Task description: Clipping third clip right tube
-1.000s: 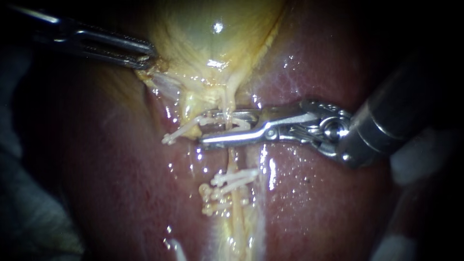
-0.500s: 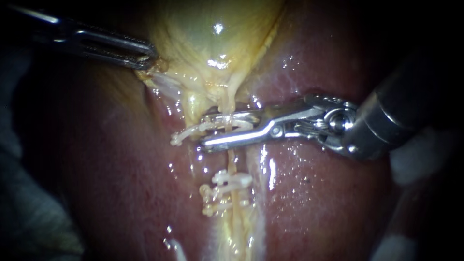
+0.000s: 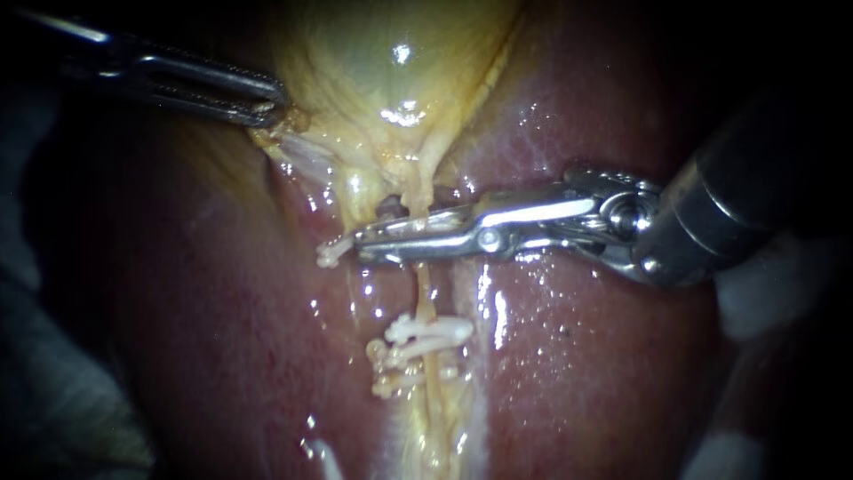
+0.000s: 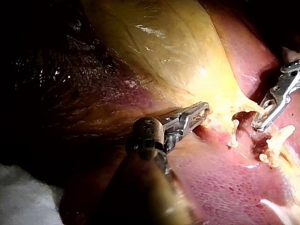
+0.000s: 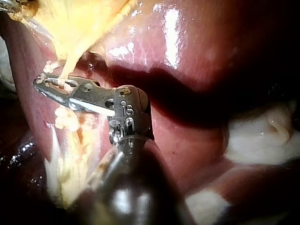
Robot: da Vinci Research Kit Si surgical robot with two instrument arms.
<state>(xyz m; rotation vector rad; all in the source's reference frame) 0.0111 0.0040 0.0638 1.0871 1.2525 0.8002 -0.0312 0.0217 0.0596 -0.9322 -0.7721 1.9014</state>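
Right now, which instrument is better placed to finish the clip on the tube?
Right: the right instrument clamps the clip across the tube, while the left instrument holds the gallbladder aside.

Reaches in from the left on a thin shaft lying nearly level, left tool (image 3: 267,105) closed on the edge of the gallbladder (image 3: 391,62), jaws flat together. Enters from the upper right on a thick dark shaft, wrist bent, right tool (image 3: 360,249) stretched level toward the left, long jaws squeezed nearly together on a clip (image 3: 330,253), its end poking past the tips
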